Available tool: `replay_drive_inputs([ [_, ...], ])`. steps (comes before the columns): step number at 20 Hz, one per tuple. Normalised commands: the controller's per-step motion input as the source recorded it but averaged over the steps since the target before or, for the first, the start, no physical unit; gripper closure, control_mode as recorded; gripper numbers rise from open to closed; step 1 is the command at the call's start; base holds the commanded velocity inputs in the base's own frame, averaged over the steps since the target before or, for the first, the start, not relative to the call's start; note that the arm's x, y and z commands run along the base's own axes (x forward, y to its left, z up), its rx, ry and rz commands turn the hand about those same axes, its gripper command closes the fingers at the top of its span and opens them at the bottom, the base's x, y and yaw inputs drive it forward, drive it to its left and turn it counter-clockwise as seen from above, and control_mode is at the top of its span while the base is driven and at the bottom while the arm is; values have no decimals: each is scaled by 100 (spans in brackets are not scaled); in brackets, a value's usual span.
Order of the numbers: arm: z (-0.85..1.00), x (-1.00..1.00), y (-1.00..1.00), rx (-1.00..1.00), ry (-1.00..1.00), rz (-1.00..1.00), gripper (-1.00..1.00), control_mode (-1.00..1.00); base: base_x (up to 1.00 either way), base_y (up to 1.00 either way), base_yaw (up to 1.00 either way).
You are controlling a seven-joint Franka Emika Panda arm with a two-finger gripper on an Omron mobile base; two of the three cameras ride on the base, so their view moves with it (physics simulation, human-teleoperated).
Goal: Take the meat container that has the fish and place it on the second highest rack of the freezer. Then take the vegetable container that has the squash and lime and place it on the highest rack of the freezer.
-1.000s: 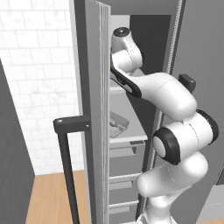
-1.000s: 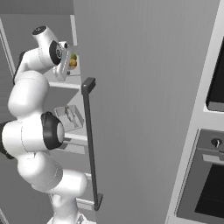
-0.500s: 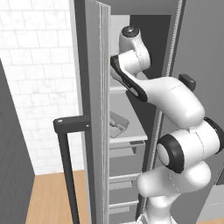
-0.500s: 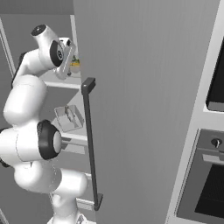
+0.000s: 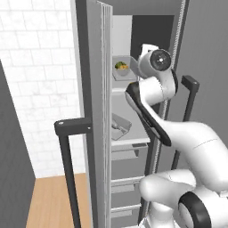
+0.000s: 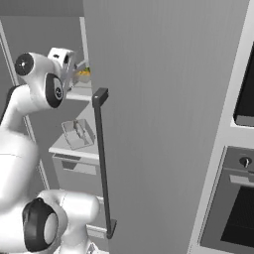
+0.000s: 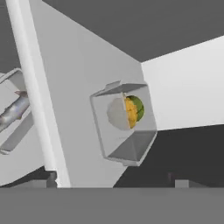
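The arm rises from the base beside the open freezer (image 5: 95,133), bends at the elbow and reaches up, its wrist level with the top of the narrow compartment. The claw (image 6: 69,67) stands just in front of the highest rack (image 5: 119,89), its jaws spread wide and gripping nothing.

On the highest rack sits the vegetable container (image 7: 124,127), a pale grey tray with sloped walls. Inside it the yellow-orange squash (image 7: 130,112) lies touching the dark green lime (image 7: 138,107). In the hand view this container lies straight ahead of the claw, apart from both finger tips.

On the shelf below rests the meat container (image 6: 77,135), with the slender silver-grey fish (image 7: 13,110) lying lengthwise in it. This tray is below the claw and well apart from it.
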Motion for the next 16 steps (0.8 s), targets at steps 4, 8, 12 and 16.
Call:
replay_drive_inputs([
  [4, 5, -100, -1, 6, -12, 0, -100, -100, 0, 0, 0],
  [8, 5, -100, 0, 1, -2, 0, -100, -100, 0, 0, 0],
  [12, 4, -100, 0, -2, 0, 0, -100, -100, 0, 0, 0],
  [16, 0, -100, 0, -11, 1, 0, -100, -100, 0, 0, 0],
])
